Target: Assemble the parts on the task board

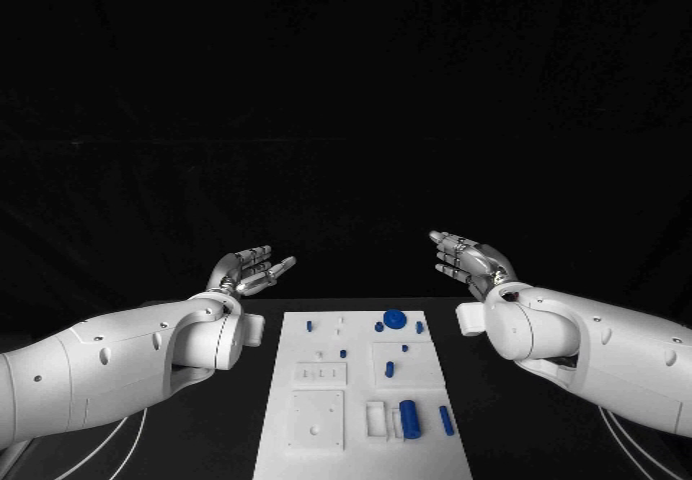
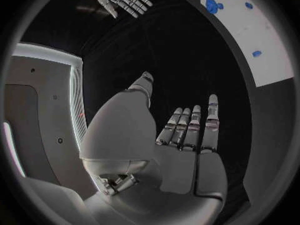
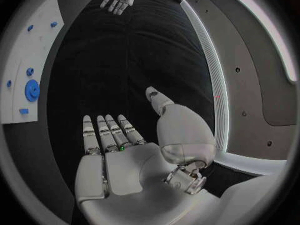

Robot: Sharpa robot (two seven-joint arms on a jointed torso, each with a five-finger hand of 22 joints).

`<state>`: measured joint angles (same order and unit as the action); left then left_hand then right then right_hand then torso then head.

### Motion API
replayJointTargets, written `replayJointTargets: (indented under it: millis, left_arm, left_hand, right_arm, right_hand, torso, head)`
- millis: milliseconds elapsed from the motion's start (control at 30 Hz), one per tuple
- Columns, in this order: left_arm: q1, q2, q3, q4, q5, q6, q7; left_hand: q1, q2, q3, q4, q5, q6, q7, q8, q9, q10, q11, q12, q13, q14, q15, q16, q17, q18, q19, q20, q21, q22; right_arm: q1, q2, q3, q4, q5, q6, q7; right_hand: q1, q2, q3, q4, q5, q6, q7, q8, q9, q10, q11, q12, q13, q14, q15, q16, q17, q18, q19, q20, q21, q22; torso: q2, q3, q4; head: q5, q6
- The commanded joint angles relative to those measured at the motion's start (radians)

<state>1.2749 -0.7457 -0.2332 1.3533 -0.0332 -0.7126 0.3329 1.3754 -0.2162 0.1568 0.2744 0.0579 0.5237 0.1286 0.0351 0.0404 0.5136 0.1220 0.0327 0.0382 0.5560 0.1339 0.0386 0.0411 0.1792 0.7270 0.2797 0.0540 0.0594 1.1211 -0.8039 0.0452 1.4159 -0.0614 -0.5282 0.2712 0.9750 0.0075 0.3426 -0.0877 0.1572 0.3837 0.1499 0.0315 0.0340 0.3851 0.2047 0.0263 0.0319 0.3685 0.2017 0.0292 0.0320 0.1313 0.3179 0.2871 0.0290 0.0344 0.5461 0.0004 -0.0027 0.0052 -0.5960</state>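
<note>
Both hands [image 1: 253, 268] [image 1: 472, 260] empty, fingers spread, beyond task board [image 1: 325, 440] with parts [image 1: 410, 418].

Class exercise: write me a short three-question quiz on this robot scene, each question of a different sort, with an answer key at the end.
1. True or false: the left hand holds a blue part.
2. Multiple choice: where is the round blue disc? A) at the far end of the white board; B) in the right hand; C) on the black table beside the board.
3. Fill in: both hands hover with fingers spread, holding ____.

Key: 1 false; 2 A; 3 nothing.
</note>
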Motion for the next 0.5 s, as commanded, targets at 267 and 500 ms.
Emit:
replayJointTargets:
  millis: [267,500]
  left_arm:
    - [0.002,0.004,-0.001,0.0,-0.027,0.041,-0.051]
    - [0.003,0.004,0.0,-0.011,-0.025,0.072,-0.052]
  left_hand:
    - [0.052,-0.008,0.002,0.015,0.005,0.025,0.004,0.007,0.002,0.022,0.005,0.008,0.002,0.026,0.006,0.005,0.003,0.022,0.031,0.008,0.007,0.003]
    - [0.049,0.007,0.01,0.011,0.004,0.045,0.022,0.008,0.003,0.069,0.024,0.01,0.004,0.055,0.014,0.006,0.004,0.025,0.061,0.007,0.01,0.005]
  right_arm:
    - [0.024,-0.008,0.014,-0.054,-0.109,0.292,-0.237]
    - [0.022,0.009,0.014,-0.118,-0.414,0.277,-0.171]
  right_hand:
    - [0.094,-0.008,-0.011,-0.009,0.042,0.056,0.048,0.006,0.003,0.067,0.011,0.009,0.004,0.066,0.014,0.006,0.004,0.024,0.053,-0.003,0.009,0.003]
    - [0.214,-0.012,-0.088,-0.033,0.124,0.19,0.049,0.011,0.009,0.222,0.02,0.017,0.011,0.297,0.025,0.015,0.014,0.009,0.219,-0.042,0.023,0.013]
  torso:
    - [0.0,0.0,0.0]
    - [-0.002,-0.0023,-0.0018]
  head:
    - [0.0,0.0]
    - [0.012,-0.033]
